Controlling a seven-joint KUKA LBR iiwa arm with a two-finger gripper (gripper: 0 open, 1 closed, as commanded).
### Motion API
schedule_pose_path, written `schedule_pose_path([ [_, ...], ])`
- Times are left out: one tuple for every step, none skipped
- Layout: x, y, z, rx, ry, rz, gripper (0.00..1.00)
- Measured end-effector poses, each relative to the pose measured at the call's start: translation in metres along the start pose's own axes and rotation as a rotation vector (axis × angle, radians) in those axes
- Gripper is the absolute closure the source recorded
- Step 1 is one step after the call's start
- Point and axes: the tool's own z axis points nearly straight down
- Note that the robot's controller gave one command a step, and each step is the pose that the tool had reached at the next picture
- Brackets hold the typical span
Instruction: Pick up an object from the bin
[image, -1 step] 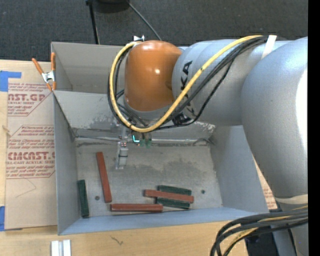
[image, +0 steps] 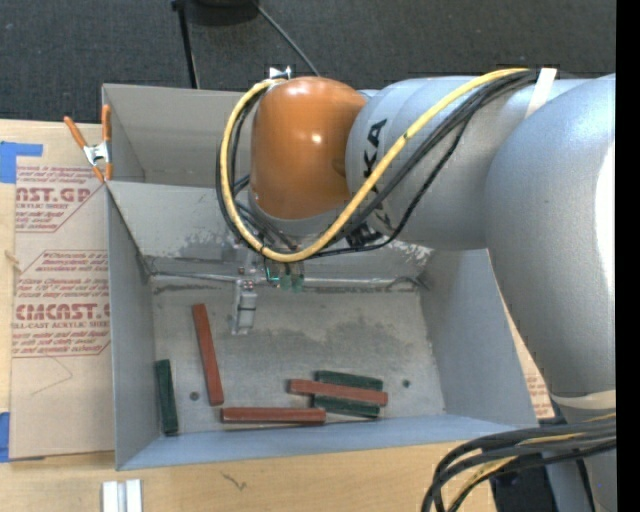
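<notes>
Jaws beside red stick (image: 208, 354), lengthwise near-to-far

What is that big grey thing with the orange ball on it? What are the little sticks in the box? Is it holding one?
That is a robot arm. The orange ball is a cover on its wrist. The camera looks down from above into a grey metal bin, and the arm reaches in from the right. At the arm's tip is a gripper, which is its little hand. Flat sticks lie on the bin's floor. A red stick is nearest the gripper, a green stick lies at the left, and a small heap of red and green sticks lies along the near edge. I see no stick in the gripper.
</notes>
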Motion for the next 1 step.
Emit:
schedule_pose_path([
  [0.0140,-0.0049,0.0484,-0.001,-0.006,-0.022,0.00],
])
